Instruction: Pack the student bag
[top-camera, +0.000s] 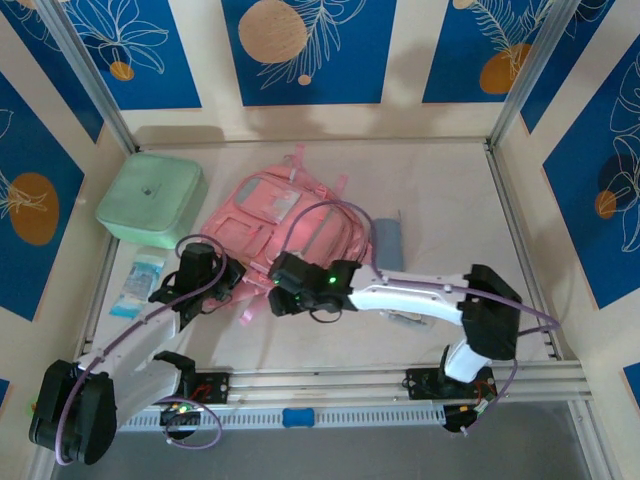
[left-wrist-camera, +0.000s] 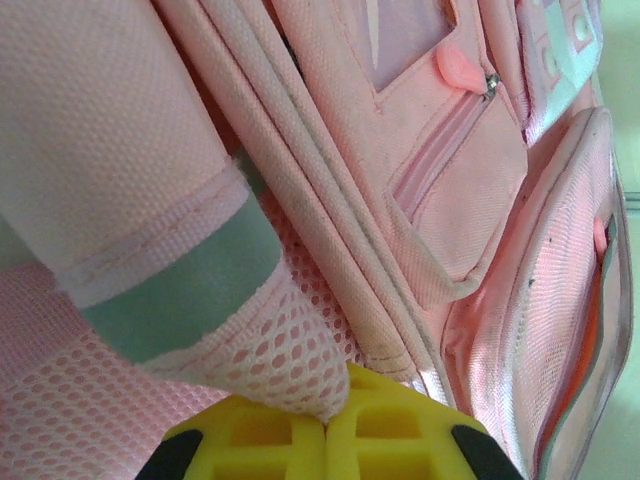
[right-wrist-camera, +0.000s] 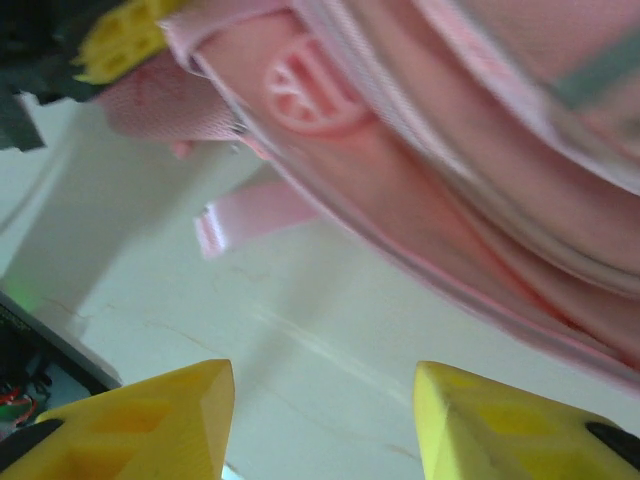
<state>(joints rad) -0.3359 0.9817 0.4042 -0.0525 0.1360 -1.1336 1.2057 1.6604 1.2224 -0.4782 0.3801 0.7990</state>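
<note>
Left gripper (left-wrist-camera: 326, 428) pinched the mesh edge of the student bag (top-camera: 285, 215), apparently to steady it; the bag lay flat, centrally, toward the far side. Right gripper (right-wrist-camera: 325, 425) hung open and empty at its near edge.

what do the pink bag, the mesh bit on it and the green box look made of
Bag: woven textile, matt; a fine grid weave and stitched seams show.
Mesh: open net fabric, soft-looking; holes visible, gathered to a point.
Box: likely smooth plastic, mint, rounded corners; too small to be sure.
</note>
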